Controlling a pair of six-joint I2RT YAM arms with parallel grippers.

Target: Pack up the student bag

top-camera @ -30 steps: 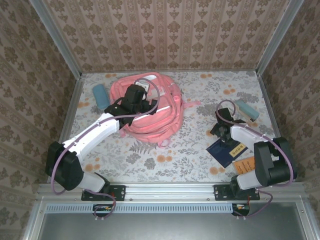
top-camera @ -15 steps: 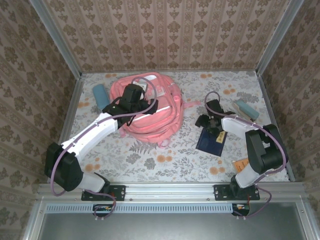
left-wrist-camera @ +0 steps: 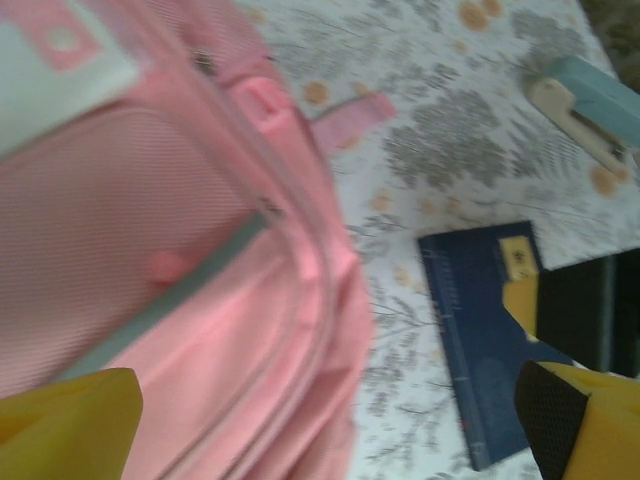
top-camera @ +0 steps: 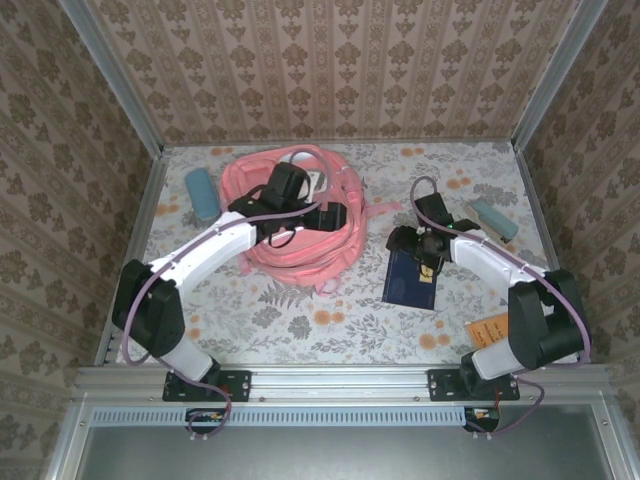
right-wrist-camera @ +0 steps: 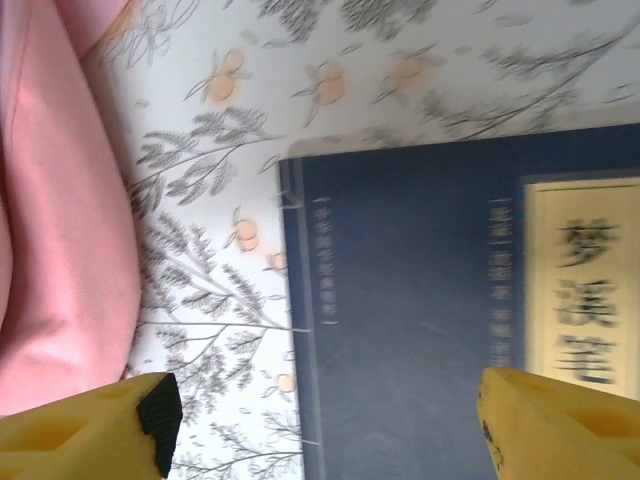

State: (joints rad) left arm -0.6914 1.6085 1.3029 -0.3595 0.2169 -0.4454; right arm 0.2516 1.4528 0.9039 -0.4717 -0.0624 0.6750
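Left tool [top-camera: 335, 217] above student bag [top-camera: 300, 255], lying diagonally.

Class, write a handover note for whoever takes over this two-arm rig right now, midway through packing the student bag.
Left claw: open, over the student bag, gripping nothing.
Right claw: open, over the dark blue book lying flat on the table beside the bag.
Done: nothing visibly packed.
Left: book, orange card and two pale blue items lie on the table.
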